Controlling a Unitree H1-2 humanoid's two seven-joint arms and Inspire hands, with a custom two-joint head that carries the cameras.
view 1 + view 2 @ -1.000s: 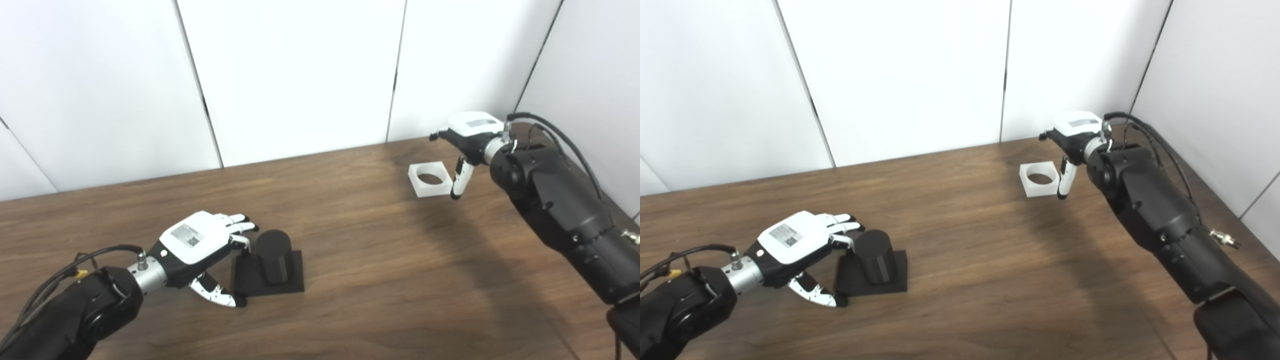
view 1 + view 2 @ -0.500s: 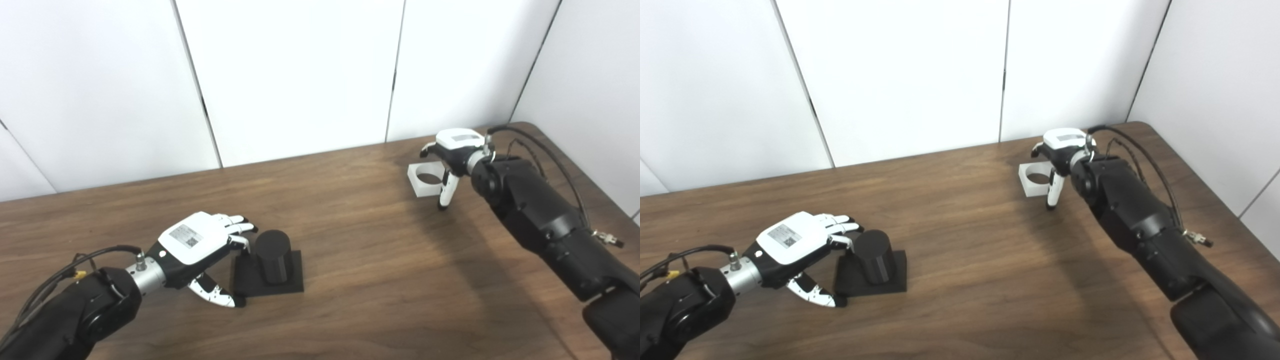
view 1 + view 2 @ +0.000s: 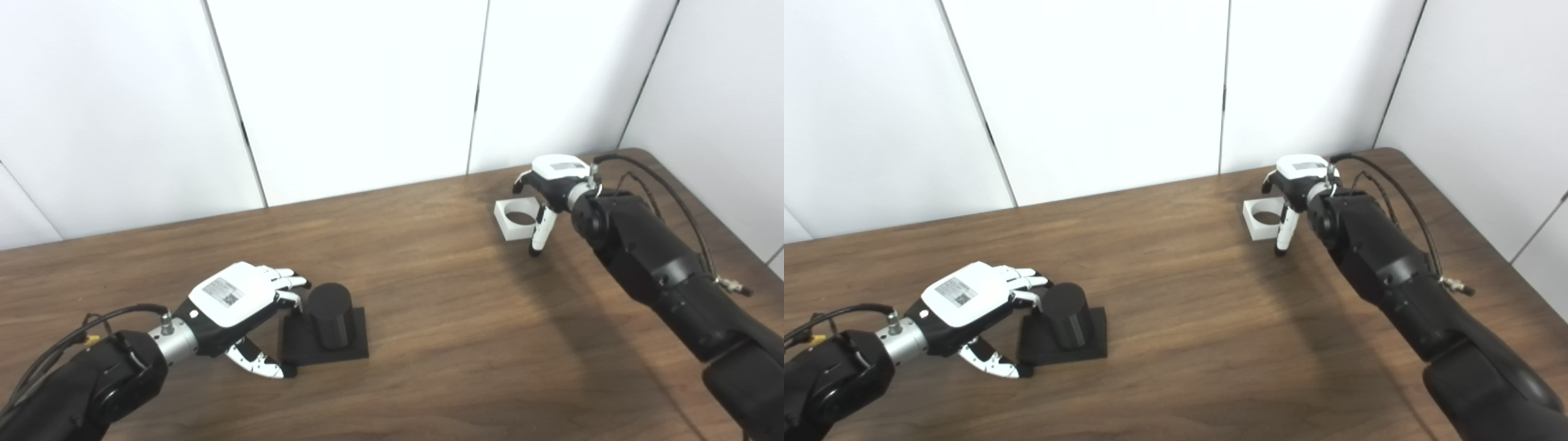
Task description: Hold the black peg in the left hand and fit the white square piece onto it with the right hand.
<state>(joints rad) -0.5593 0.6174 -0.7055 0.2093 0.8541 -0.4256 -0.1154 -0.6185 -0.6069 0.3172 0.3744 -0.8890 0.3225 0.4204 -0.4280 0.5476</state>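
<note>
White square piece (image 3: 517,218) flat on wooden table (image 3: 441,318), far right; right hand (image 3: 549,184) over it, fingers spread, nothing gripped. Black peg (image 3: 329,315) upright on base, near left; left hand (image 3: 242,306) open beside it. Advice: pinch opposite edges, keep hole clear.

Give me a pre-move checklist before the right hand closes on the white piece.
1. White piece flat on the table, hole up: ok.
2. Right hand over the piece, fingers spread: ok.
3. Piece gripped: not ok, fingers not closed on it.
4. Left hand beside the peg, open: ok.
5. Peg held: not ok.
6. Peg upright on its base: ok.
</note>
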